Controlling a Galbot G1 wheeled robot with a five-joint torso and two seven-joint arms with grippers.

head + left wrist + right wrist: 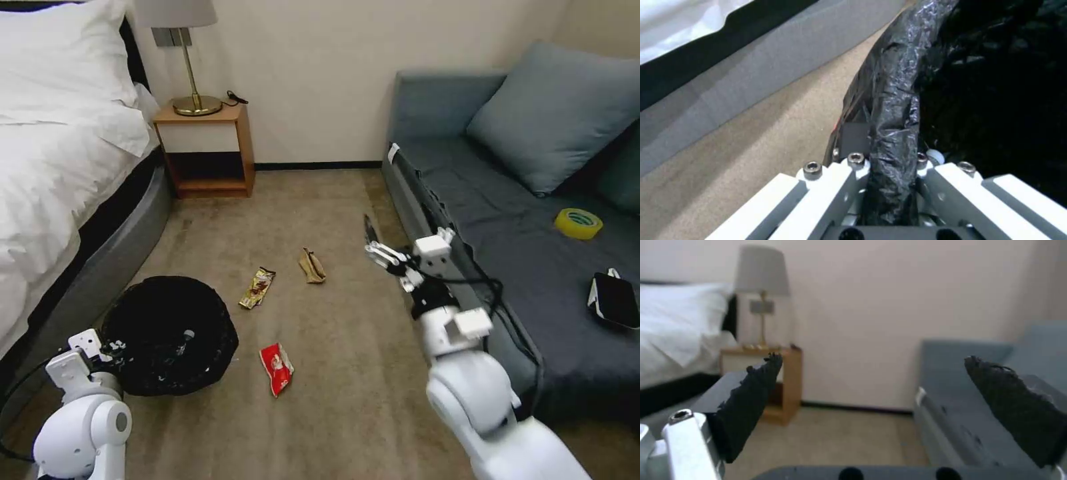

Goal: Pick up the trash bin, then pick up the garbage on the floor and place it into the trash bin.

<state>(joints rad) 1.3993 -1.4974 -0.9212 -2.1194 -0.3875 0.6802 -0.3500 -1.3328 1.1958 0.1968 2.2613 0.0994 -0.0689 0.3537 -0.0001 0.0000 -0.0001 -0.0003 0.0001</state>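
**Bin gripped at its rim, litter on the carpet**

Beige carpet (pixel 333 373) ran between a bed (pixel 60 167) and a grey sofa (pixel 533 267), with a wooden nightstand (pixel 210 150) and a lamp (pixel 187 60) against the far wall. Beside the bed stood the trash bin (pixel 170 333); its black bag covered its walls entirely. Inside, a pale object like a bottle lay among the folds, hard to make out. The left gripper (pixel 889 156) was closed on the bag-covered rim, one finger outside and one inside, their tips hidden by the plastic. On open floor right of the bin lay a red snack packet (pixel 277 368), a gold candy wrapper (pixel 257 288) and a tan scrap (pixel 312 266). The right gripper (pixel 369 237) hovered above the carpet near the sofa's edge, jaws spread wide and empty. On the sofa rested a yellow tape roll (pixel 578 223) and a black device (pixel 615 300), partly cut off.
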